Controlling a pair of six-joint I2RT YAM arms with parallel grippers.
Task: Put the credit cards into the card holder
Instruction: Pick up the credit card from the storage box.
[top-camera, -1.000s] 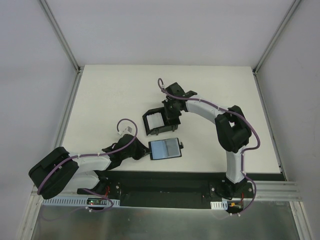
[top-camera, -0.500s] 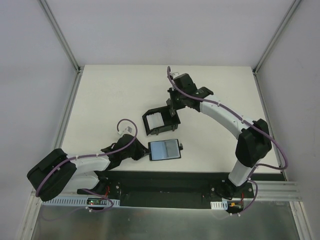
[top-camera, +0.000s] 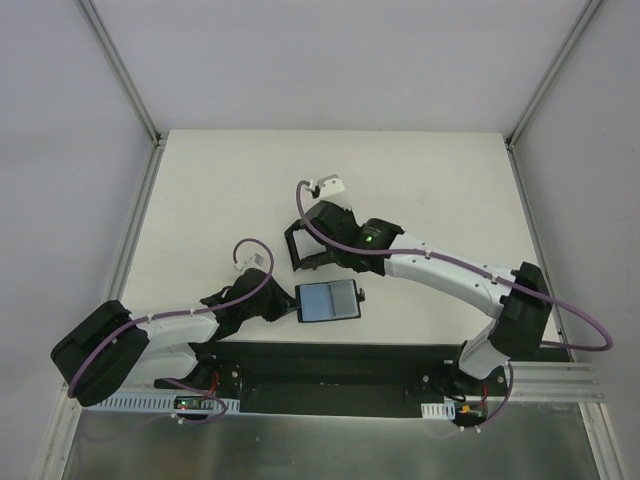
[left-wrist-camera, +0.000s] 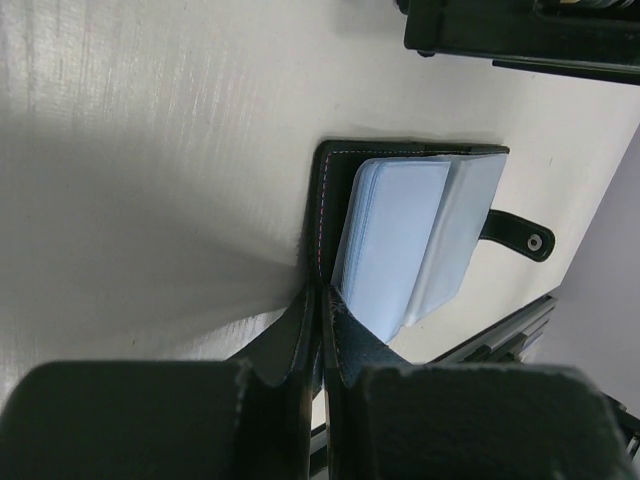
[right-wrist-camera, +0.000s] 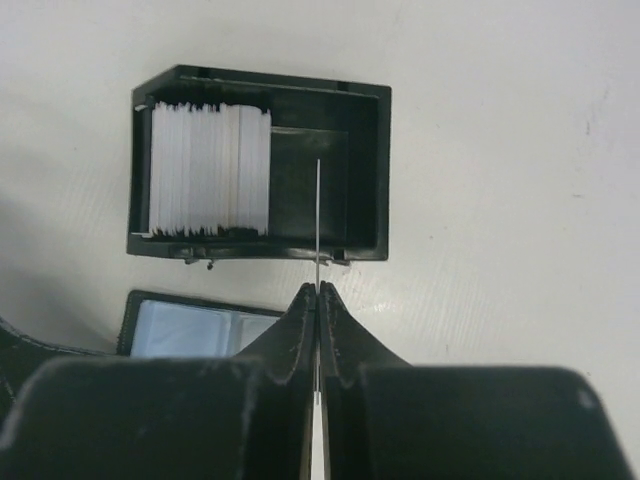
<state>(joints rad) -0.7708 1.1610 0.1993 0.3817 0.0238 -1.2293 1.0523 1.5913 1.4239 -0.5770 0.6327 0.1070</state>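
White table (top-camera: 220, 190) bore the open card holder (left-wrist-camera: 385, 235), its edge pinched in the left gripper (left-wrist-camera: 318, 296); the right gripper (right-wrist-camera: 317, 300) clamped one credit card (right-wrist-camera: 317, 220) over the black box (right-wrist-camera: 352, 200).

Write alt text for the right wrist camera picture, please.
The right gripper pinches one thin white card, seen edge-on over the empty half of a black open-topped box. Its other half holds a stack of white cards; the open card holder, bluish inside, lies at lower left.
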